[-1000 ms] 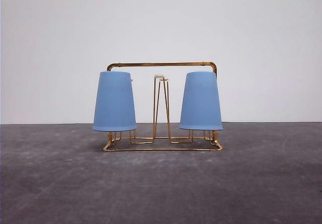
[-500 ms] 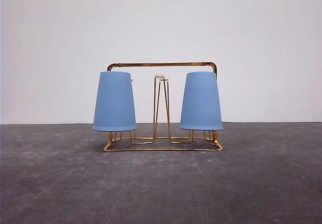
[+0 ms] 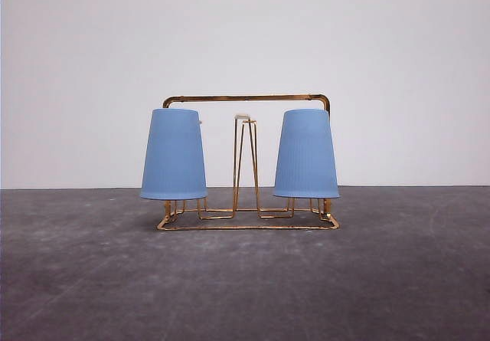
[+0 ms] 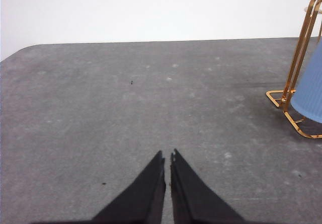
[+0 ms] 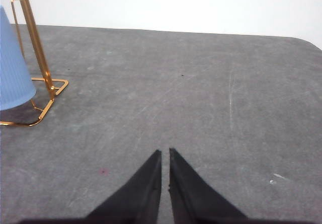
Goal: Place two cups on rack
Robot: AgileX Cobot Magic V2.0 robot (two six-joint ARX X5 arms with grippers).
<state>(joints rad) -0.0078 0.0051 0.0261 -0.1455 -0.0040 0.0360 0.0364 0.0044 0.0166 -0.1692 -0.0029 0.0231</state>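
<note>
Both cups sit upside down on the rack (image 3: 246,98), mouths down, long axes upright, one over a prong at each end; the middle prong (image 3: 243,161) stands bare between them. Left cup (image 3: 174,154) and right cup (image 3: 305,153) hang level with each other, rims just above the base wire, neither touching the other. By the look of it the placing is done and nothing is left to carry. Left gripper (image 4: 167,159): black fingers drawn together to a thin slit, nothing between them, poised over bare grey table (image 4: 126,113). From this gripper the rack lies off to the side and ahead, well apart; its gold corner (image 4: 287,99) and the lower edge of the left cup (image 4: 311,93) show at the margin of the left wrist view. Right gripper (image 5: 165,156): same posture, fingers nearly touching, holding nothing, over bare table. From it the rack lies ahead and off to the opposite side, also well apart; base corner (image 5: 50,90) and the right cup's side (image 5: 12,70) are visible in the right wrist view. So the rack sits between the two arms, each arm nearer to its own cup, neither clearly closer than the other. Judgement: if any move is left it is a retreat; both tools are clear of the wire frame, so no snag risk on pulling away.
</note>
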